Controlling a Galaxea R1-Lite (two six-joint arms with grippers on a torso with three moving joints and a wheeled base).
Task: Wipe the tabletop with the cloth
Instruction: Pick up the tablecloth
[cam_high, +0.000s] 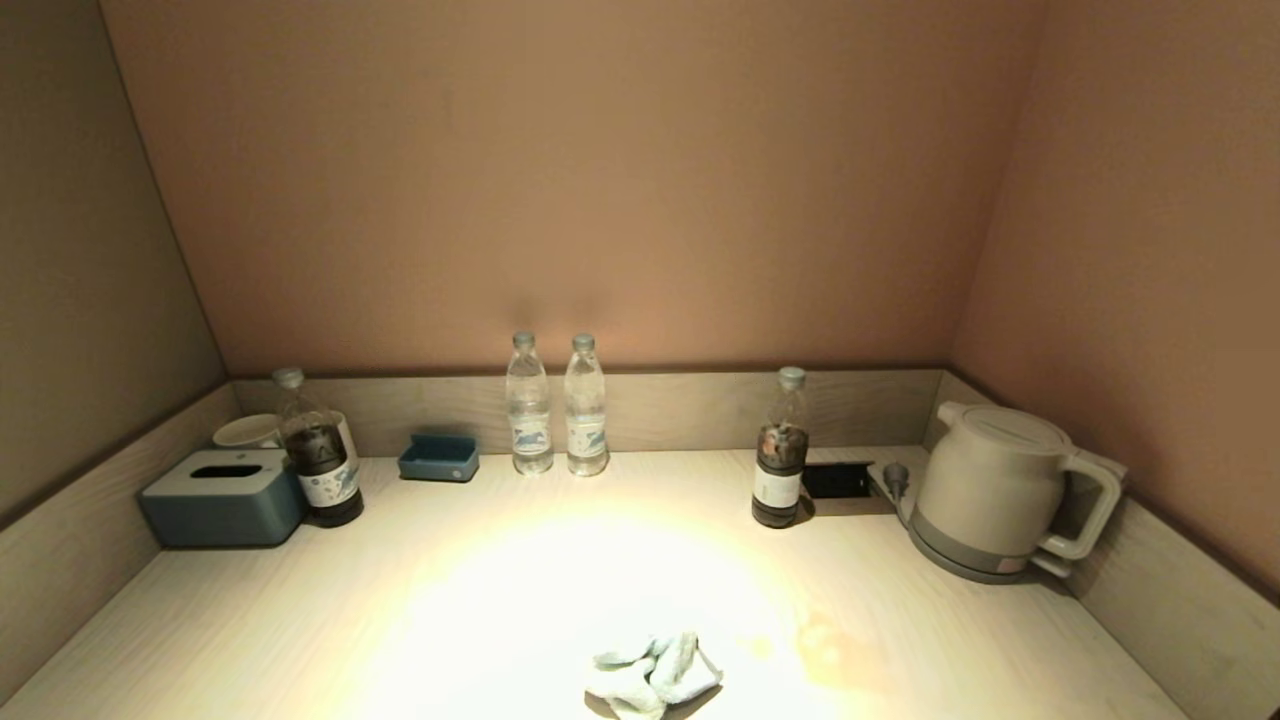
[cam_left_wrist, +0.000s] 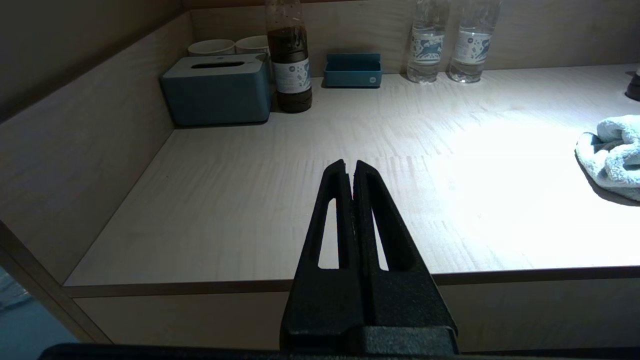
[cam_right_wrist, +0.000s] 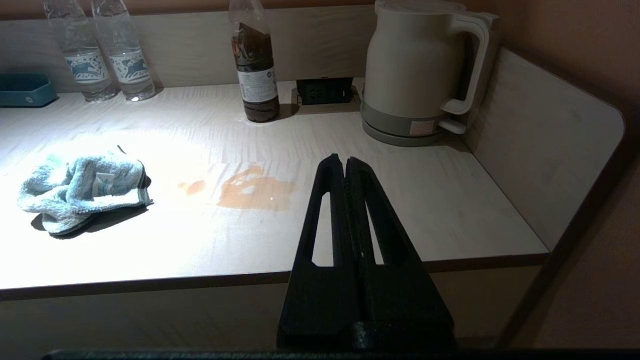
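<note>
Off to the left of the right gripper, fingers pressed together, the crumpled cloth is lying, long axis along the tabletop edge; the left gripper is likewise closed.

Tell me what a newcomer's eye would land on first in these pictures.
First the crumpled pale cloth lying in the bright pool of light at the tabletop's near edge, with an orange-brown spill just to its right. Next the cream kettle in the back right corner. Both grippers, left and right, are shut and hang off the front edge, holding nothing.
</note>
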